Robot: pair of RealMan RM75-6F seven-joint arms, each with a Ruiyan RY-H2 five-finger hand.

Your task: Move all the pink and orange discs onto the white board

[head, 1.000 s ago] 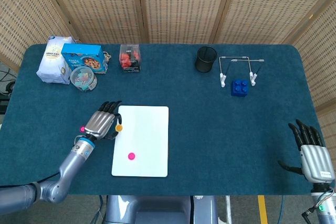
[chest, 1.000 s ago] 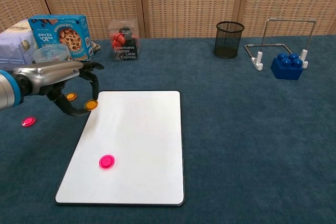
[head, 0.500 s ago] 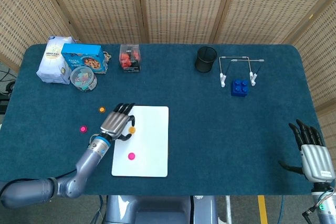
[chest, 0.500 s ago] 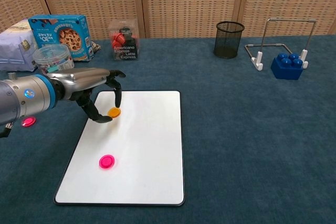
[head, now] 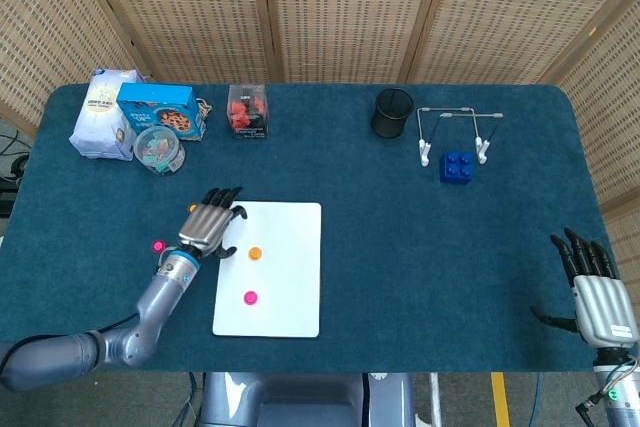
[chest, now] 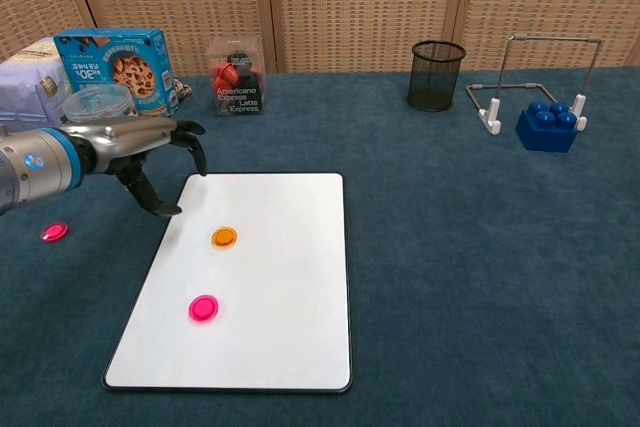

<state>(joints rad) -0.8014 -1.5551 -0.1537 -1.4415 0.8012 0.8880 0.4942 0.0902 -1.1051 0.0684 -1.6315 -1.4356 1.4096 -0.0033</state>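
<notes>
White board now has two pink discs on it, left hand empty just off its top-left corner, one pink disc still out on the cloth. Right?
Not quite. The white board carries one pink disc and one orange disc, not two pink; the chest view shows both colours clearly. The rest holds: the left hand is empty at the top-left corner, and another pink disc lies on the cloth.

My desk [head: 400, 277] is covered edge to edge in dark teal cloth, and its far corners are rounded. Behind it stand folding screens [head: 340, 12] of pale woven cane set in light wooden frames, closing off the whole back. Past the near edge I see grey floor [head: 460, 399] with a strip of yellow tape [head: 499, 399]. The light is even and soft.
</notes>
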